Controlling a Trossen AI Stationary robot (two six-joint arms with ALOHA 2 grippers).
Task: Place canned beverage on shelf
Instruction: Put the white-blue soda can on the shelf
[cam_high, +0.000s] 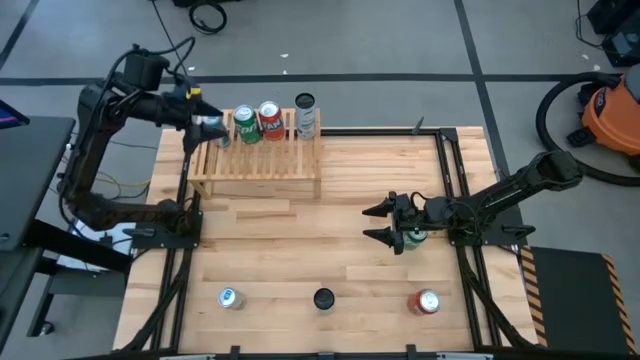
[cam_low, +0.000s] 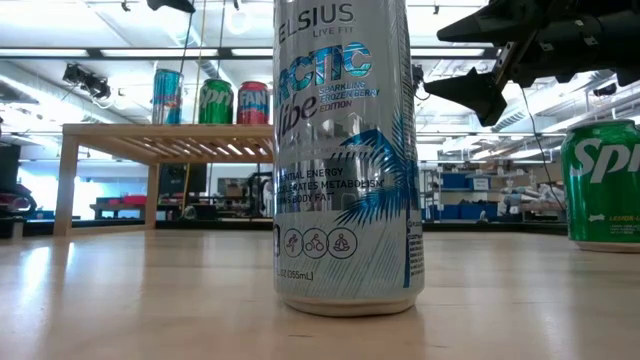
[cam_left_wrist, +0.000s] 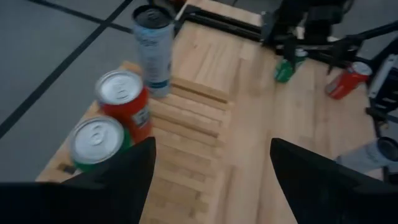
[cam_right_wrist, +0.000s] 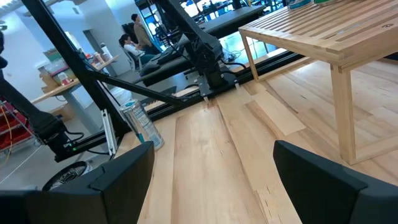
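Note:
The light-wood slatted shelf (cam_high: 258, 160) stands at the table's far left. On it stand a green can (cam_high: 245, 123), a red can (cam_high: 270, 120) and a tall silver can (cam_high: 305, 115). A blue can (cam_low: 167, 97) stands at its left end. My left gripper (cam_high: 205, 125) hovers open over that end, above the blue can, and nothing shows between its fingers in the left wrist view (cam_left_wrist: 211, 180). My right gripper (cam_high: 378, 222) is open and empty above the table's right middle. A green Sprite can (cam_high: 412, 238) stands on the table just behind its fingers, under the wrist.
Three cans stand near the front edge: a silver-blue one (cam_high: 229, 297), a tall Celsius can (cam_high: 323, 298) and a red one (cam_high: 427, 301). Bare wood lies between the shelf and these cans. Black frame rails (cam_high: 455, 170) run along both table sides. People sit in the room beyond (cam_right_wrist: 132, 40).

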